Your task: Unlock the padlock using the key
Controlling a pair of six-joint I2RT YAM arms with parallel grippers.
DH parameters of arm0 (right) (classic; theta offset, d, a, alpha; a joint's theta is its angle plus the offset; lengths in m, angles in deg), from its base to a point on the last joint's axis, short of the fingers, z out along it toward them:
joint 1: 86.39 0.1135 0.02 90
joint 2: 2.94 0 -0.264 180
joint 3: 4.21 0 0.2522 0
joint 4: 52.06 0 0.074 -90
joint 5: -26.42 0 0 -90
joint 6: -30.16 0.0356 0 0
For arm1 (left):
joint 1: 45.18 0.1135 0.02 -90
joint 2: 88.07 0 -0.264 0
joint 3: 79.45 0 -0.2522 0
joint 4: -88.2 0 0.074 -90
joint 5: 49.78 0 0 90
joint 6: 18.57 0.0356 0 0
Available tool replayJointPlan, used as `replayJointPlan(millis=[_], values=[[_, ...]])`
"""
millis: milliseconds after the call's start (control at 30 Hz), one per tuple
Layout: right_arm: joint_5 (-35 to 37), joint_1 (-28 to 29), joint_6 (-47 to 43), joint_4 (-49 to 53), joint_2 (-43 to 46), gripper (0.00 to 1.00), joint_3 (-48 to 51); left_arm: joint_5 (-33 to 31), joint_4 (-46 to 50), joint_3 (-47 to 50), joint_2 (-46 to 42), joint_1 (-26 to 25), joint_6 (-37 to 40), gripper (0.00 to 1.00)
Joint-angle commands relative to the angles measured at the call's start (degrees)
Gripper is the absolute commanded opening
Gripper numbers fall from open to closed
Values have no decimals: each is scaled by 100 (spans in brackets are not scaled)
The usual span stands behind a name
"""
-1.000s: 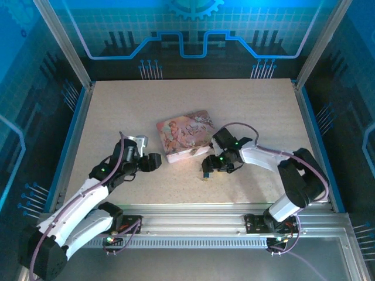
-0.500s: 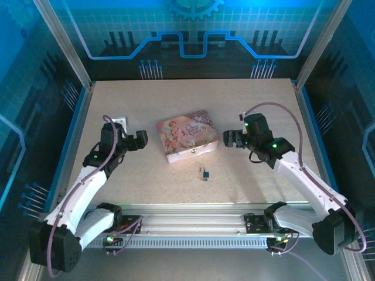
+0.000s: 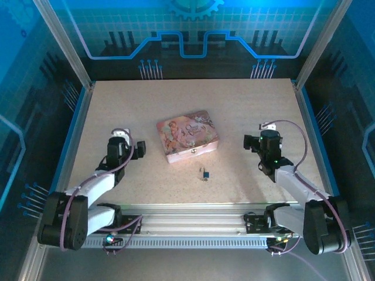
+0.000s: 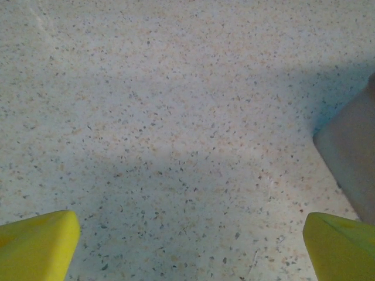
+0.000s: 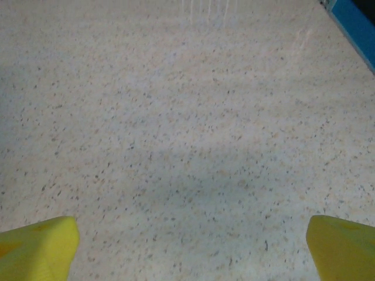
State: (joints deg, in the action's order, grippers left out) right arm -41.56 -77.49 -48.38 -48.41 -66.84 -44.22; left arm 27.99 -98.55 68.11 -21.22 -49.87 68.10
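Observation:
The padlock (image 3: 205,174) is a tiny dark lump with a bluish glint. It lies on the speckled table just in front of the pink tin, and nothing holds it. The key is too small to tell apart from the padlock at this size. My left gripper (image 3: 130,142) (image 4: 190,249) hovers over bare table left of the tin. It is open, its yellow fingertips (image 4: 38,243) wide apart with nothing between them. My right gripper (image 3: 258,133) (image 5: 190,249) is right of the tin, open and empty above bare table.
The pink illustrated tin (image 3: 187,135) lies mid-table between the arms. Its dull corner (image 4: 351,164) edges into the left wrist view at the right. A blue border strip (image 5: 354,26) marks the table's right edge. Aluminium posts frame the table.
Both arms have pulled back from the middle to their own sides and folded up. Both grippers have opened wide. The padlock is left lying in front of the tin.

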Motion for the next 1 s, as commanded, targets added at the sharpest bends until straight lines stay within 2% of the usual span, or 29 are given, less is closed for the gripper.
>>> replayJointPlan(millis=[0, 167, 433, 600, 967], values=[[-184, -161, -429, -1739, -162, 100, 243, -64, -1936, 231, 280, 38, 242, 99], [-568, -355, -846, -2645, -794, 100, 428, -5, -3040, 353, 786, 45, 416, 99], [-1394, -759, -695, -3855, -1815, 100, 658, 121, -4630, 288, 2346, 65, 644, 99], [-1339, -573, -935, -3376, -2168, 100, 215, 216, -3527, -170, 2218, 148, 501, 99], [-1192, -405, -1084, -3440, -2216, 100, 213, 221, -3447, -229, 2224, 214, 421, 99]])
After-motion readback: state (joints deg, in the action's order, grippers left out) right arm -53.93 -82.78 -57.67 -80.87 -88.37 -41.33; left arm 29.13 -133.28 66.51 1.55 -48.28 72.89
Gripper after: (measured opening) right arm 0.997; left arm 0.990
